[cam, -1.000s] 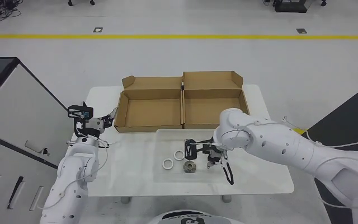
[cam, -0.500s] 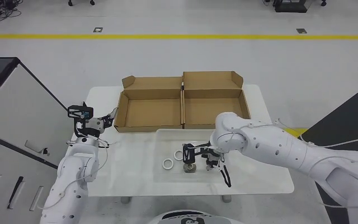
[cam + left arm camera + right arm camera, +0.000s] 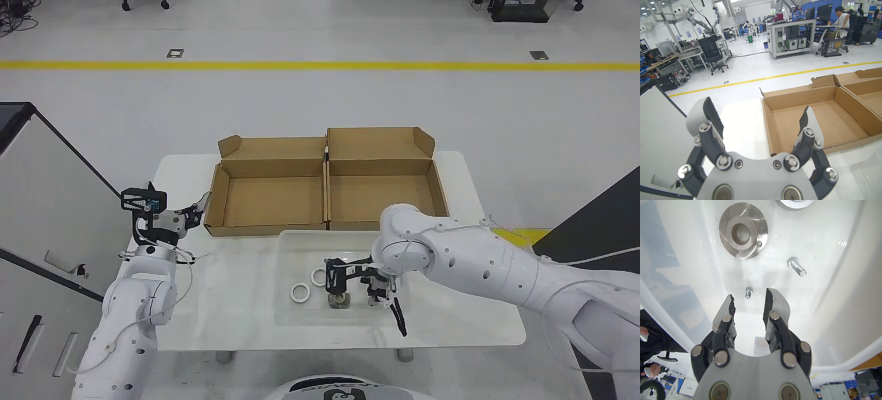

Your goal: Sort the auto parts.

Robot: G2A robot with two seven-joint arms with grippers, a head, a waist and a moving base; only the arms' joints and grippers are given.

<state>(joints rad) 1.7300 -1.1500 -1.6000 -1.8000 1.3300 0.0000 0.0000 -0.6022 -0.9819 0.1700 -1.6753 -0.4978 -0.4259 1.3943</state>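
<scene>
Fig.: right hand (image 3: 750, 295), jaws partly open and empty, is being held low in the white tray (image 3: 831, 298), w/ the small bolt (image 3: 747, 293) lying just ahead betw. its fingertips. Risk: the bolt is being met end-on w/ little to grip, so it may be nudged or rolled toward the flange (image 3: 743, 235) instead of pinched. The tray floor may also be scraped. Nearby, the large bolt (image 3: 796, 266) is lying loose. Left hand (image 3: 756, 104), open and empty, is being held by the cardboard box (image 3: 829, 121) on the counter (image 3: 185, 175).
</scene>
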